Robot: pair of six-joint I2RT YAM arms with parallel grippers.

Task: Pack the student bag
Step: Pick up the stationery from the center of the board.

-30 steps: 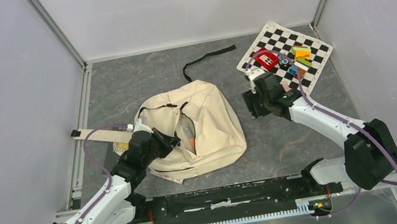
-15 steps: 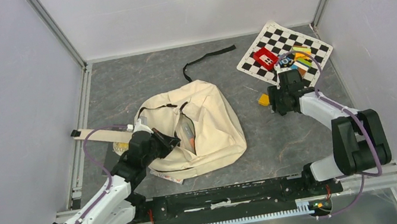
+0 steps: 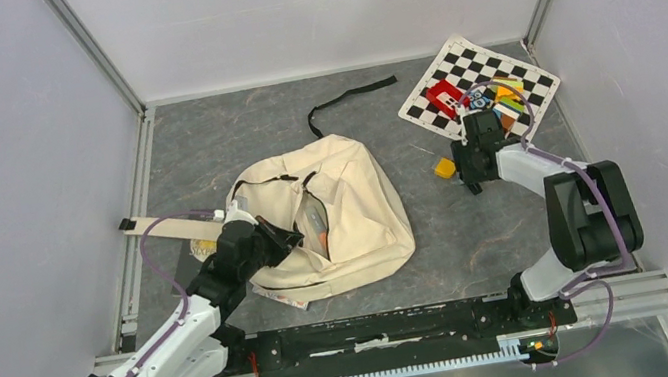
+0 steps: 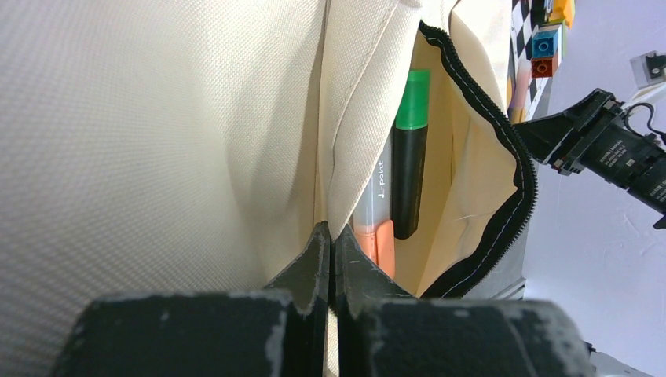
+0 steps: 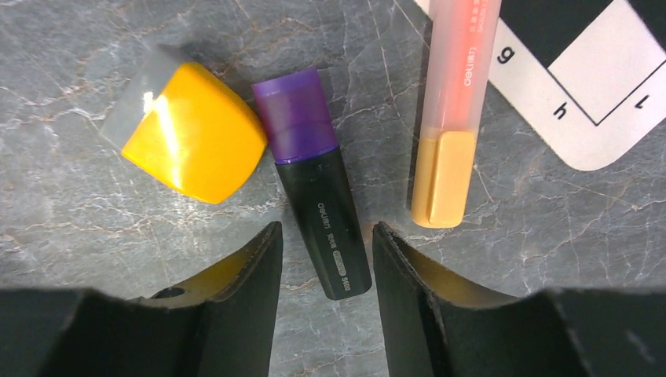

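Right gripper [image 5: 326, 236], about half open, straddled the purple highlighter [image 5: 318, 188] and should close squarely across its barrel, while the left gripper [image 4: 328, 243] clamped the student bag [image 4: 157, 118] at its opening.

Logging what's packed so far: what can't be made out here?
Left wrist: student bag interior, behind its fabric and the left pincer.
Right wrist: orange pen's far end, cut by the top edge.
Top external: toys on the checkerboard, too small; purple marker, under the right pincer.
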